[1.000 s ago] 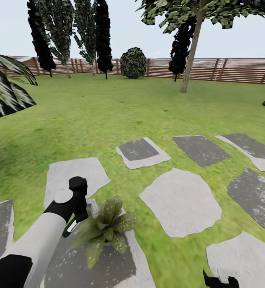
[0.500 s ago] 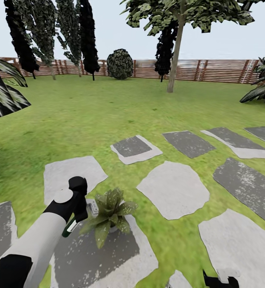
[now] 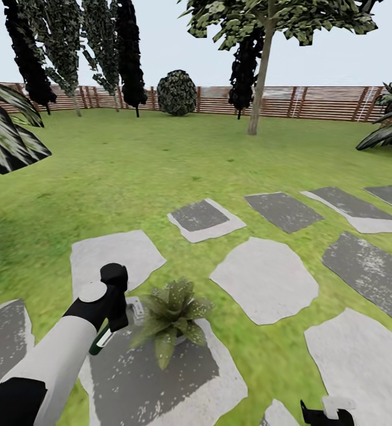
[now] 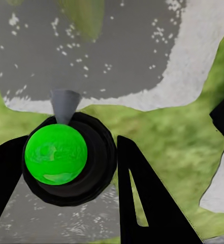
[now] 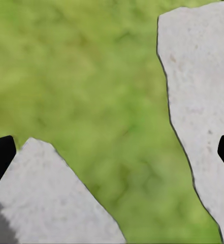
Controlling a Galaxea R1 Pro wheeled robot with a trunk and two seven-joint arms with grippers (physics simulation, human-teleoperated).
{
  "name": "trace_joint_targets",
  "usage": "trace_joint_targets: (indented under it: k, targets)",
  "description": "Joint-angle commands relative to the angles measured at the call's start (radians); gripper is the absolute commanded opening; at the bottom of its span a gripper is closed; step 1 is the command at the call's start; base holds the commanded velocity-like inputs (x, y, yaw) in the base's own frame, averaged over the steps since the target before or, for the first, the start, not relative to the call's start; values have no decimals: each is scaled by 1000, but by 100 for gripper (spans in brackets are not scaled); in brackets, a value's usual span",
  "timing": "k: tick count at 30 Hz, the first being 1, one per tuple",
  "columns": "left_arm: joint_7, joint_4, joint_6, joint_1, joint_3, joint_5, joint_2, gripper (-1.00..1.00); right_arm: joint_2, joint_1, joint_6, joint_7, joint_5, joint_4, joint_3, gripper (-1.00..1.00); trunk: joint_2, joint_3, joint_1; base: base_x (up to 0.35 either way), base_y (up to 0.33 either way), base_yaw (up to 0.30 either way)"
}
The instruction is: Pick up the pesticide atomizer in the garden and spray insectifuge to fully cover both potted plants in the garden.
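**Sprayer held beside the speckled plant on the stepping stone**

Green lawn (image 3: 160,171) spreads back to a brown horizontal-slat wooden fence (image 3: 314,103), with tall dark trees along it and a round clipped bush (image 3: 176,93) in front of the slats. Grey stepping stones (image 3: 264,278) lie scattered across the near grass, some pale and some dark with white flecks.

On the nearest dark flecked slab (image 3: 154,373) stands a small potted plant with pointed, pale-speckled green leaves (image 3: 172,316); its pot is hidden under the rosette. Just beside it, on the robot's left, the black left gripper (image 3: 116,307) at the end of the white-and-black left arm (image 3: 54,361) points down at the slab. It is closed around the slim blackish-green pesticide atomizer with a pale band (image 3: 103,340), which slants down and away from the plant, its dark green tip poking out below the wrist. From the left wrist camera, the atomizer (image 4: 66,155) appears end-on as a bright green dome in a black ring, with a grey nozzle aimed at the stone, and the black fingers (image 4: 142,198) sit tight on either side.

At the bottom edge of the head view the black right gripper (image 3: 326,414) hangs low over grass and pale stone. In its wrist camera the two fingertips (image 5: 0,155) stand far apart at the frame's edges with nothing between them.
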Motion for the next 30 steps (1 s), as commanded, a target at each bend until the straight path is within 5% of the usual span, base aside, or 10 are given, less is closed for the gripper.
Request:
trace_joint_targets:
  k: [1, 12, 20, 30]
  targets:
    - [-7, -1, 11, 0, -4, -4, 1, -100, 0, -1, -4, -1, 10, 1, -9, 100, 0, -1, 0, 117, 302, 0]
    - [-7, 0, 11, 77, -4, 10, -13, -100, 1, -1, -4, -1, 10, 1, -9, 100, 0, -1, 0, 71, 108, -100]
    - [-7, -1, 11, 85, 3, 7, -10, -100, 3, -1, -4, -1, 10, 1, -7, 100, 0, -1, 0, -27, 28, -267]
    - [-7, 1, 14, 86, 4, 10, -13, -100, 3, -1, -4, -1, 10, 1, -7, 100, 0, -1, 0, -52, 279, -131]
